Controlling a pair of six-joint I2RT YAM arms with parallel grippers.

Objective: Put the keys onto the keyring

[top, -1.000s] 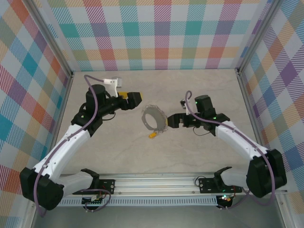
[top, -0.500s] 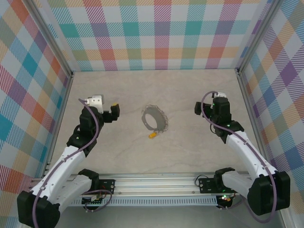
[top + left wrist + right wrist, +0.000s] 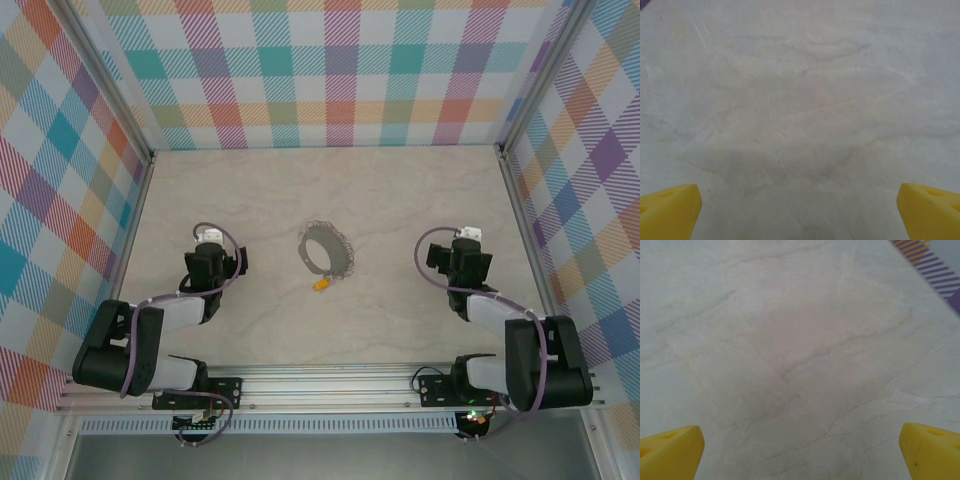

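Key [image 3: 322, 284] just beside keyring [image 3: 326, 250], on its near side. Both jaws wide apart, empty, well off to either side of keyring; left jaws slightly nearer.

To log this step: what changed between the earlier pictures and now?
Both grippers drew back from the middle toward the near edge: the left gripper leftward, the right gripper rightward, both open and empty. The keyring and the key beside it did not move.
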